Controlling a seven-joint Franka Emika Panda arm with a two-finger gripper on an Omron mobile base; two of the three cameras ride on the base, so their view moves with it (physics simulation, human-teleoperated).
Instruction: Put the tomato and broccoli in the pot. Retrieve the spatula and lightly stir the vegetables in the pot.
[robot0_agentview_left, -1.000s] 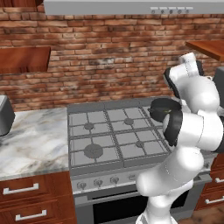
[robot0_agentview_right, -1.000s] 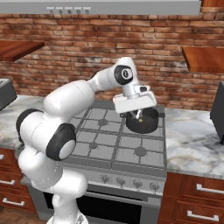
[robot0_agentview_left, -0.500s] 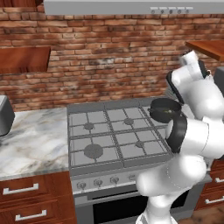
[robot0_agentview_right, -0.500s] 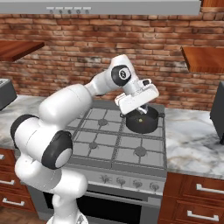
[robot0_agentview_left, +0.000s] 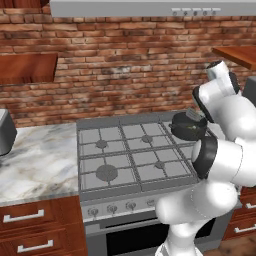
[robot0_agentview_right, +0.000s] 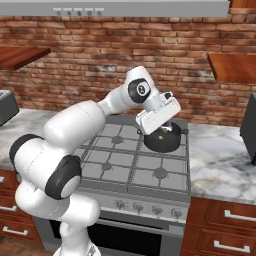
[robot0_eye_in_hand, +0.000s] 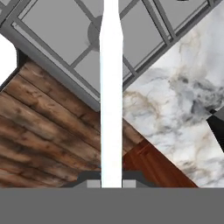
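- Between the two dark finger tips (robot0_eye_in_hand: 111, 180) at the bottom of the hand view, clamped tight on the long thin pale handle of the grey metal spatula (robot0_eye_in_hand: 110, 87), running straight up the middle of that view.
- Beyond the handle, looking across the grey gas stove grates (robot0_eye_in_hand: 144, 26), the white marble counter (robot0_eye_in_hand: 179, 109) and the brown wooden floor.
- Compared with a moment ago, hand rolled upward and swung right, now tilted over the small dark round pot (robot0_agentview_right: 162, 139) on the rear right burner.
- Gripper (robot0_agentview_right: 159, 131) at the pot's rim in the right base view; spatula head hidden behind the hand.
- Inside the pot, contents too small to tell; tomato and broccoli not made out.
- Probably well into the stirring step, tool carried through its sweep.
- Over in the left base view, same pot (robot0_agentview_left: 188, 126) beside the white arm.
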